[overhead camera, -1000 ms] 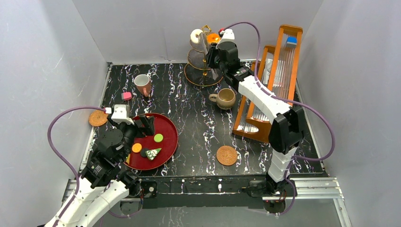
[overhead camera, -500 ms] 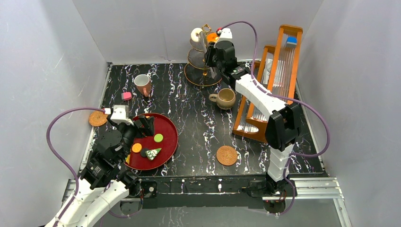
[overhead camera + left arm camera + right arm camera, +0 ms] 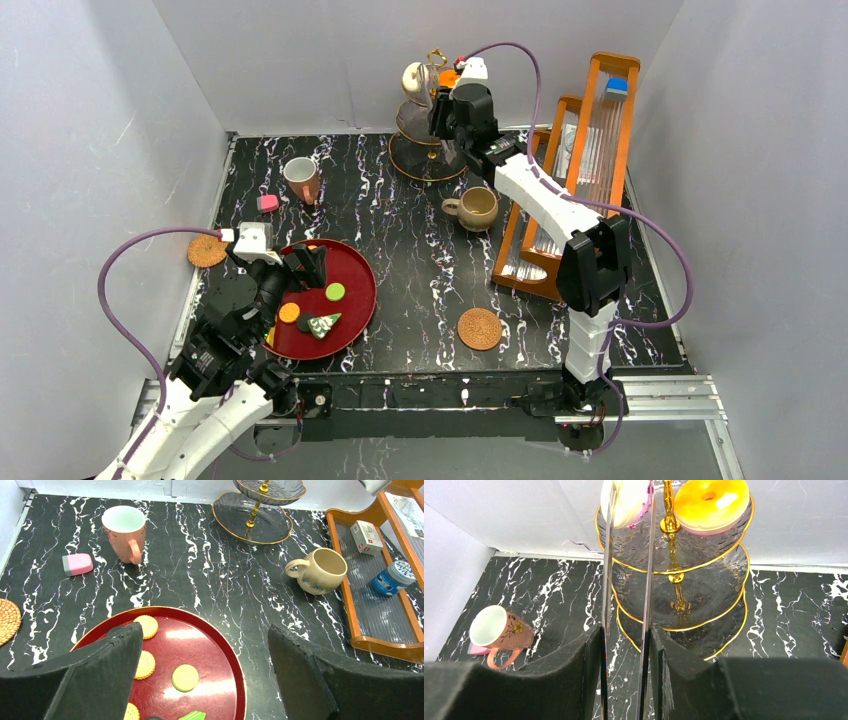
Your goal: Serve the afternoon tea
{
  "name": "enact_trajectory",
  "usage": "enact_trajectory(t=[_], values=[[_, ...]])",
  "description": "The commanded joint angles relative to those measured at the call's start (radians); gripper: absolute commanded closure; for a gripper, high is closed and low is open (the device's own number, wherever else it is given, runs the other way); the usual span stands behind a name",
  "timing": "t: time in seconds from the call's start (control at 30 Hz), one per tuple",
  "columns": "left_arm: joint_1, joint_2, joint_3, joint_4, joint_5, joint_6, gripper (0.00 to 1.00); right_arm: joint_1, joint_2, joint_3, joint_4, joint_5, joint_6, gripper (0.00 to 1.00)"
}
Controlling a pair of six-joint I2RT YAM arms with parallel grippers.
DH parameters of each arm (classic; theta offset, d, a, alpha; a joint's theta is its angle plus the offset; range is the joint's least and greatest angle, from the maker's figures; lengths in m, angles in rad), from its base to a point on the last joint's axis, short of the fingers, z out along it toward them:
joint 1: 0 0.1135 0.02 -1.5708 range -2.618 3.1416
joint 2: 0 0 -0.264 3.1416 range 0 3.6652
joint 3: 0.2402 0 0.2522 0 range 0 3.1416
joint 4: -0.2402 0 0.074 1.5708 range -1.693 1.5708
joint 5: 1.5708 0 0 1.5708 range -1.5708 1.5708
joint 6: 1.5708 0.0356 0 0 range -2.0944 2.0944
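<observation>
The gold three-tier stand [image 3: 425, 140] stands at the back. My right gripper [image 3: 447, 110] is opening on metal tongs [image 3: 646, 580], whose tips are letting go of a white donut [image 3: 626, 500] at the top tier, beside an orange donut [image 3: 711, 497]. My left gripper [image 3: 205, 635] is open and empty above the round red tray [image 3: 235, 665], which holds orange cookies [image 3: 146, 626], a green cookie [image 3: 185, 677] and a green cake slice [image 3: 322, 323]. A pinkish mug with a white inside [image 3: 300, 178] and a beige mug [image 3: 478, 207] stand on the table. Woven coasters lie at the left [image 3: 207, 250] and front [image 3: 479, 328].
A pink pastry [image 3: 267, 203] lies left of the pinkish mug. A wooden stepped rack [image 3: 580, 150] with a small box and a blue-lidded jar [image 3: 392, 577] fills the right side. White walls close the table on three sides.
My right gripper has shifted a little left and back at the stand, with the tongs and white donut. The left arm has not moved.
</observation>
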Motion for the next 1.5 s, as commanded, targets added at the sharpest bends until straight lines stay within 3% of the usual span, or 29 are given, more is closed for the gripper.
enact_trajectory(t=[0.0,0.77,1.47], values=[[-0.004,-0.001,-0.002,0.026,-0.009,0.002,0.08,0.005,-0.028,0.068,0.059,0.016,-0.022,0.53],[-0.004,0.011,-0.002,0.024,-0.018,0.006,0.08,0.028,-0.21,0.001,-0.052,-0.004,-0.103,0.53],[-0.004,-0.003,0.0,0.014,-0.072,0.006,0.08,0.094,-0.551,-0.426,-0.206,-0.357,-0.012,0.55]])
